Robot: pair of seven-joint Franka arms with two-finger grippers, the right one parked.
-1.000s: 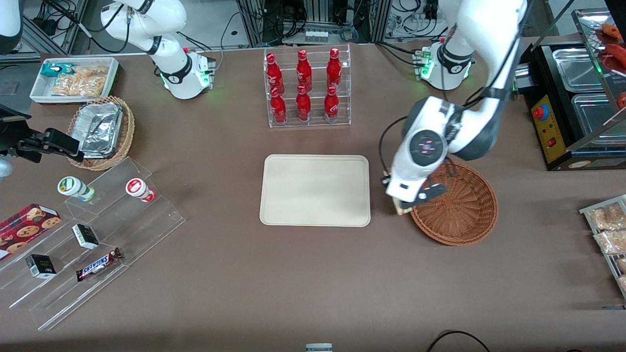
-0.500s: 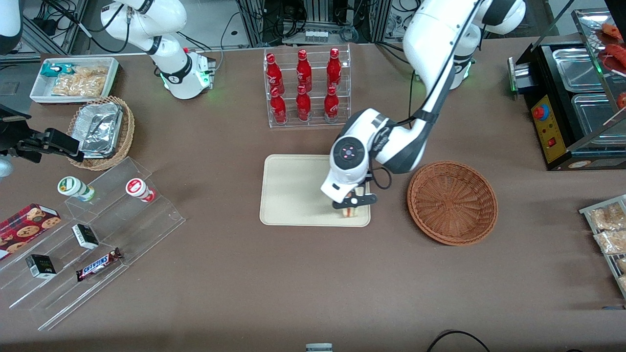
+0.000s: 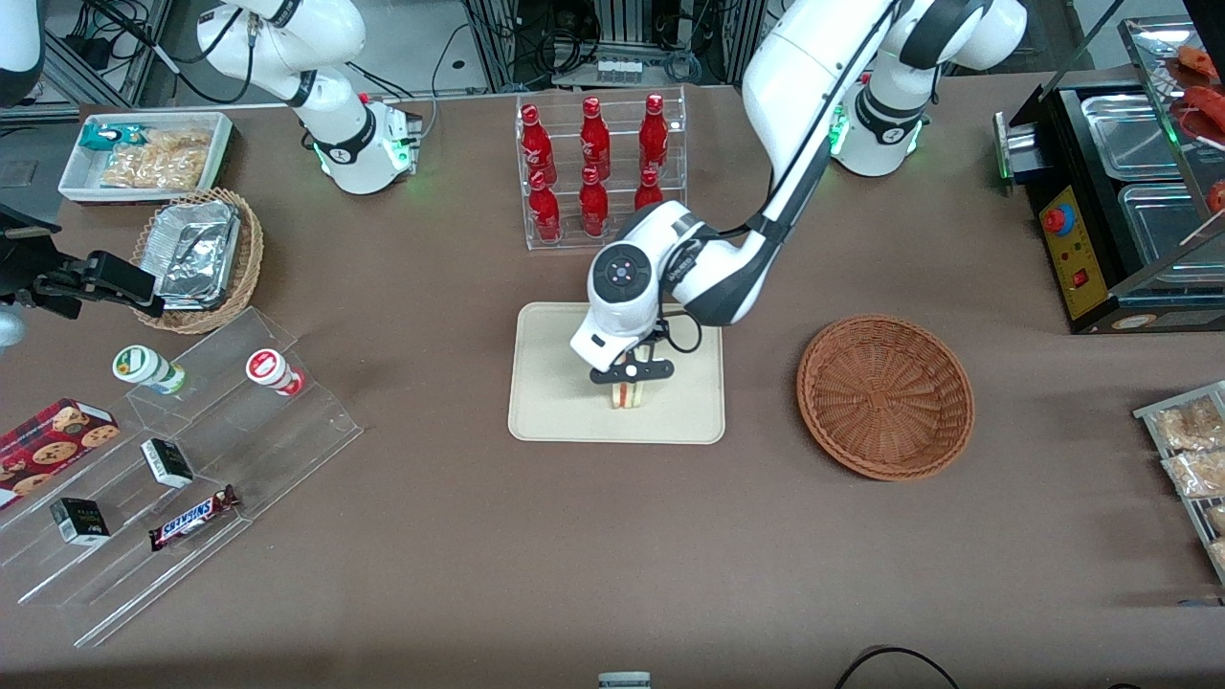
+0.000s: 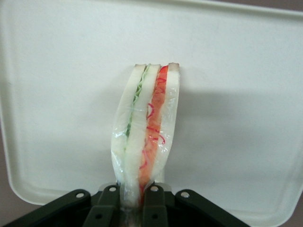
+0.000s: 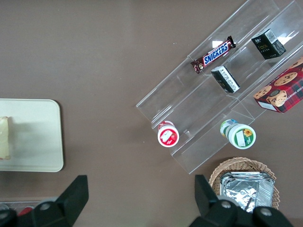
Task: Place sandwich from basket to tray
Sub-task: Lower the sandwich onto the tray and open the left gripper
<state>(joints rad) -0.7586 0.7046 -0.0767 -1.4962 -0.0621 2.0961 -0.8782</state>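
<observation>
Hand (image 3: 629, 376) over the tray (image 3: 555, 402), fingers (image 4: 108, 204) clamped on the sandwich (image 4: 145, 135), basket (image 3: 885, 397) beside the tray, well apart

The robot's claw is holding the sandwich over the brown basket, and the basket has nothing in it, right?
Not quite. The gripper is holding the sandwich over the tray, not over the basket. The front view shows this, and the left wrist view shows the tray right under the sandwich. The basket does have nothing in it.
</observation>
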